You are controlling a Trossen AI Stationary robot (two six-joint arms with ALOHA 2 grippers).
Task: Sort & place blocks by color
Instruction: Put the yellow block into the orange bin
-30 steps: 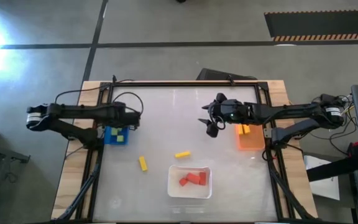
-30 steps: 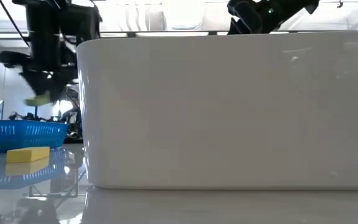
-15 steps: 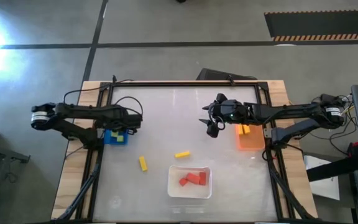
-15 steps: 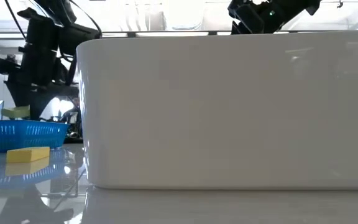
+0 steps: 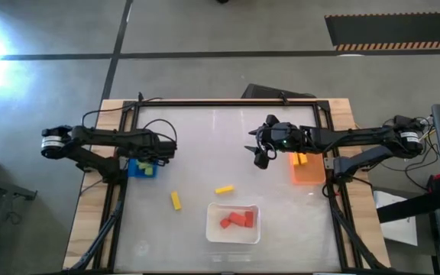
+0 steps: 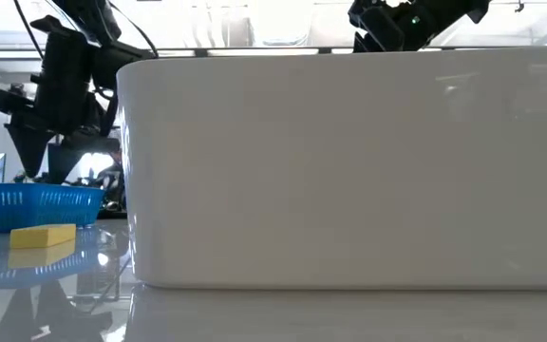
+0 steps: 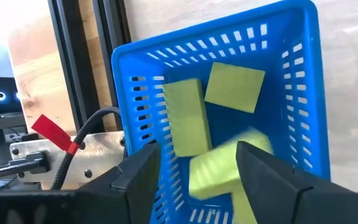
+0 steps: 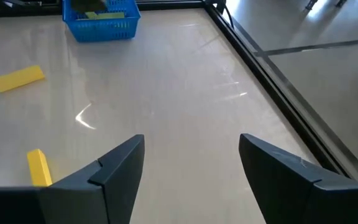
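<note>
My left gripper (image 7: 197, 183) stands open, pointing down over the blue bin (image 7: 303, 81), which sits at the table's left (image 5: 134, 169). A blurred light green block (image 7: 225, 171) is loose between and below its fingers, over three light green blocks (image 7: 188, 118) lying in the bin. Two yellow blocks (image 5: 176, 201) (image 5: 224, 189) lie flat on the table. Red blocks (image 5: 237, 220) lie in the white tray (image 5: 214, 229). My right gripper (image 5: 260, 156) hangs open above the table, beside the orange bin (image 5: 309, 174).
The orange bin holds two yellow-orange blocks (image 5: 302, 159). The white tray's wall (image 6: 349, 171) fills most of the low view, with a yellow block (image 6: 43, 236) left of it. A black frame (image 5: 228, 103) borders the table. Bare tabletop lies between the bins.
My left gripper has gone down toward the blue bin, tipped more steeply downward, and opened. It has let go of the light green block, which has dropped from the fingers toward the bin.
</note>
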